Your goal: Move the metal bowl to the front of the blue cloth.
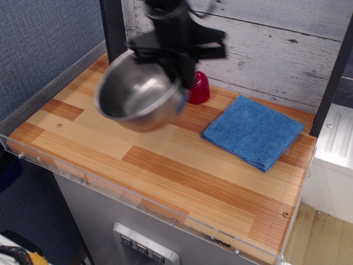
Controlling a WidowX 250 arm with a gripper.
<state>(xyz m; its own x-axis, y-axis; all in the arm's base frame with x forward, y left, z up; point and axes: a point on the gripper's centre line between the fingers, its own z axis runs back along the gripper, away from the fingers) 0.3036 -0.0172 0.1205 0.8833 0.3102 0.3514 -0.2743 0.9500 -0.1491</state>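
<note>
Though motion-blurred, claw grips metal bowl rim.

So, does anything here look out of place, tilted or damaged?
Only the metal bowl is unusual: the gripper holds it by the rim, tilted, above the wooden table. The blue cloth lies flat and folded. Nothing looks spilled or damaged.

The bowl was shiny silver, grey inside. The cloth was plain blue. The dome was dark red. The table showed striped orange and tan wood grain. The wall was whitewashed grey planks. The gripper was black.
</note>
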